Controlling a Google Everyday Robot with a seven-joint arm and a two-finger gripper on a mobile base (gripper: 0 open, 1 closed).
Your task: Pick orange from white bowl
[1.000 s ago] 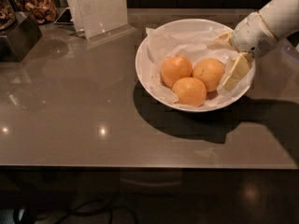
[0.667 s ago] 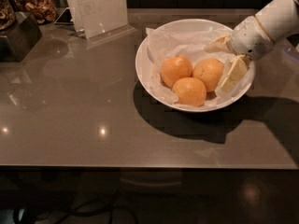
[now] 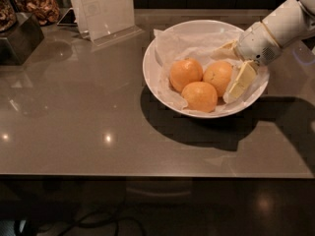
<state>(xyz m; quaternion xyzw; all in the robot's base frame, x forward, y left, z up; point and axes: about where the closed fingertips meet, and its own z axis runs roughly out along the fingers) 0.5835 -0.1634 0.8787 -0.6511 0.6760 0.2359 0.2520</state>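
The white bowl (image 3: 162,77) with a crinkled paper liner stands on the grey table, right of centre. Three oranges lie in it: one on the left (image 3: 185,73), one at the front (image 3: 199,96) and one on the right (image 3: 217,76). My gripper (image 3: 231,65) reaches in over the bowl's right rim on a white arm. It is open, with one pale fingertip (image 3: 224,50) behind the right orange and the other (image 3: 241,81) just to that orange's right. It holds nothing.
A clear plastic sign holder (image 3: 106,11) stands behind the bowl on the left. A dark box (image 3: 17,38) and a jar of brown snacks (image 3: 39,6) sit at the far left. The table's front edge (image 3: 147,173) runs across below.
My gripper has shifted a little to the left, closer to the right orange. The oranges and bowl have not moved.
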